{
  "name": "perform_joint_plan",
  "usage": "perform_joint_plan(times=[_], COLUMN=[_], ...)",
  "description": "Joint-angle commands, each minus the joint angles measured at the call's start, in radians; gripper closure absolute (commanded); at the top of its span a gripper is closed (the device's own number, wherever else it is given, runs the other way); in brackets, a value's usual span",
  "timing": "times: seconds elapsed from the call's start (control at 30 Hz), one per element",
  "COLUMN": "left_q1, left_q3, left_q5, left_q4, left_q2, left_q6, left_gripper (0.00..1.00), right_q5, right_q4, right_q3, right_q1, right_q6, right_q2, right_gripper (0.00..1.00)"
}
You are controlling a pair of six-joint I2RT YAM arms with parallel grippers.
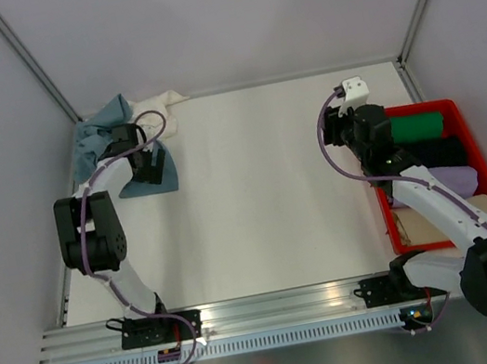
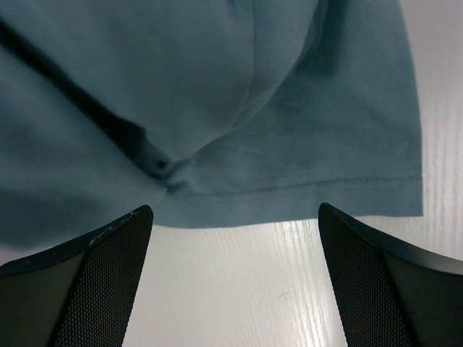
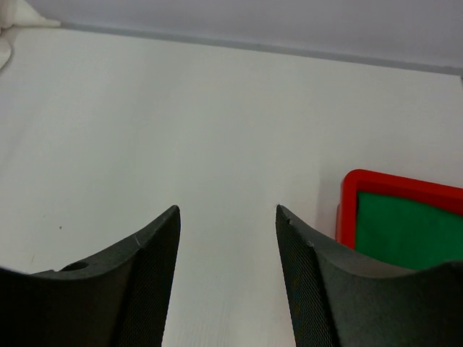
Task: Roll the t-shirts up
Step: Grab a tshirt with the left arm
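The slate-blue t-shirt [image 1: 95,140] lies crumpled in the counter's [image 1: 265,197] far-left corner, the cream-white t-shirt [image 1: 160,102] touching it. The left gripper [image 2: 235,210] holds its jaws spread above the blue hem. The right gripper [image 3: 227,210] has its jaws spread too, near the red tray [image 1: 442,105].

The top external view looks down from above, at the near side, on the whole tabletop [image 1: 263,188]. The left wrist view looks from very near on the slate-blue t-shirt [image 2: 217,94], which the top view shows far left. The right wrist view faces low across the tabletop; it shares the red tray [image 3: 391,182] with the top view.
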Motion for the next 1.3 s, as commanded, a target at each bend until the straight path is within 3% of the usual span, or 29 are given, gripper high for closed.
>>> perform_joint_plan(times=[0.0,0.2,0.27,0.3,0.33,0.4,0.53,0.7,0.87,1.07,1.27], left_q1=[0.001,0.001,0.001,0.001,0.001,0.001,0.001,0.001,-0.002,-0.023,-0.051], left_q3=[0.130,0.232,0.233,0.230,0.227,0.218,0.195,0.100,-0.068,-0.225,-0.230], left_q5=[-0.030,-0.024,0.005,0.022,0.060,0.104,0.193,0.333,0.607,0.703,0.796], left_q4=[-0.098,-0.103,-0.103,-0.103,-0.103,-0.109,-0.132,-0.129,-0.218,-0.285,-0.331], left_q2=[0.102,0.280,0.305,0.309,0.314,0.320,0.300,0.182,-0.037,-0.267,-0.469], left_q6=[0.025,0.002,0.001,0.001,0.000,0.000,0.011,0.026,0.040,0.098,0.094], left_gripper=[0.00,0.01,0.12,0.20,0.38,0.54,0.97,0.98,0.98,0.98,0.98], right_q5=[0.014,0.007,0.005,0.005,0.004,0.011,0.011,-0.013,0.053,0.082,-0.272], right_q4=[-0.054,-0.100,-0.133,-0.135,-0.137,-0.140,-0.138,-0.135,-0.204,-0.247,-0.125], right_q3=[0.052,0.086,0.092,0.094,0.094,0.097,0.109,0.135,0.190,0.308,0.413], right_q1=[0.056,0.076,0.078,0.078,0.081,0.084,0.084,0.092,0.154,0.285,0.369], right_q6=[-0.030,-0.083,-0.088,-0.088,-0.089,-0.088,-0.076,-0.051,-0.088,-0.022,0.287], right_q2=[0.003,-0.027,-0.035,-0.040,-0.047,-0.057,-0.061,-0.047,-0.021,0.096,0.348], right_gripper=[0.38,0.38,0.38,0.38,0.38,0.38,0.38,0.38,0.38,0.39,0.38])
